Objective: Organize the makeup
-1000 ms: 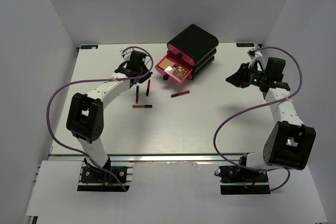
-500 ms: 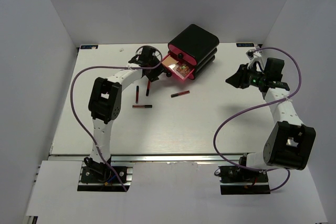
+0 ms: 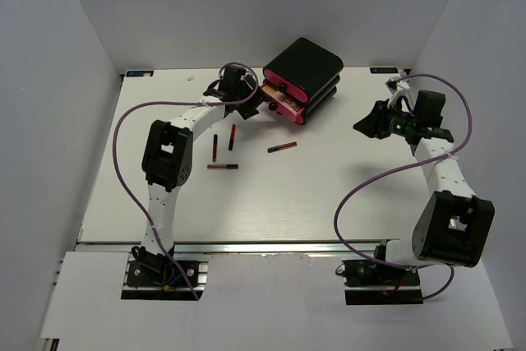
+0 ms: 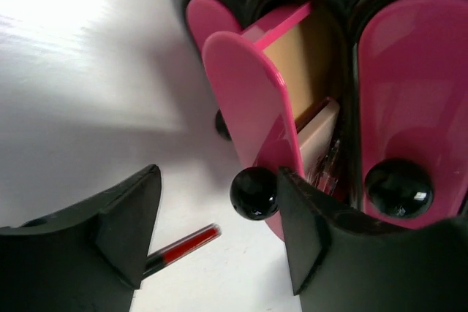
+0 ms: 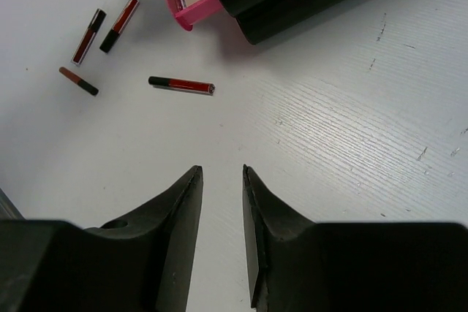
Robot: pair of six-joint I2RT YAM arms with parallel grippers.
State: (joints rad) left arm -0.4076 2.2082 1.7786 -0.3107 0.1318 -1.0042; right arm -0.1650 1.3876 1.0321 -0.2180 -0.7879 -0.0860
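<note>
Left gripper (image 4: 216, 195) is at the black box (image 3: 302, 63), released. Its jaws stand spread either side of the round knob (image 4: 254, 193) on the one pink drawer (image 4: 241, 85) that stands partly out. No grip on it yet.

A beige palette (image 4: 296, 63) lies inside that drawer. Three red-and-dark sticks (image 3: 232, 137) lie loose on the table (image 3: 329, 195), near the box's front and to its left, with one more apart toward the middle.

Right gripper (image 5: 221, 173) hangs over bare table well to the right. Its jaws are a narrow slit apart with nothing between them.

The step in hand looks like working the drawer by its knob (to push it shut).

- Centre the knob between the fingers before closing. It sits nearer the right-hand one in the wrist view.
- Clamp behind the ball, not on its crown, since a glossy sphere probably squirts out.
- Push straight along the drawer's run. An angled push likely shifts the light box across the table.
- The right arm could brace the box.
</note>
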